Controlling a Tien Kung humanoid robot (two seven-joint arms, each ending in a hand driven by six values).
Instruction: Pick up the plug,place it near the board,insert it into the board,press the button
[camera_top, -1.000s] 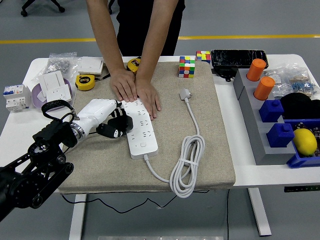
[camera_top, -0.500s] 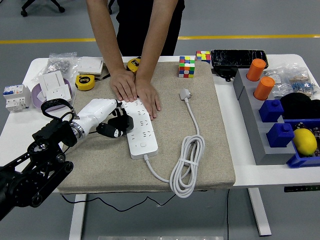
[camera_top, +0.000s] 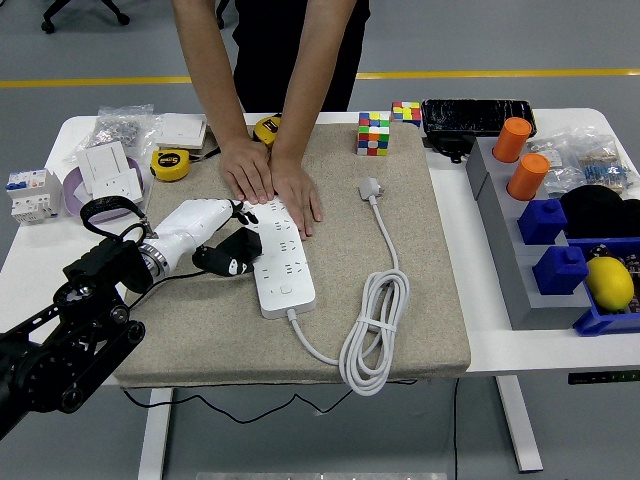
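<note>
Left hand: the left hand (camera_top: 222, 243) reaches in from the left, fingers opened around a black plug (camera_top: 232, 257), right at the power strip's left edge.
Power strip: the white power strip (camera_top: 279, 256) lies lengthwise on the beige mat (camera_top: 420, 300), its cable coiled to the right and ending in a white plug (camera_top: 371, 187) lying loose on the mat.
Person: both of the person's hands (camera_top: 270, 180) press flat on the strip's far end, holding it down.
Table: the white table (camera_top: 500, 345) carries it all, with a Rubik's cube (camera_top: 374, 133) beyond the mat.
</note>
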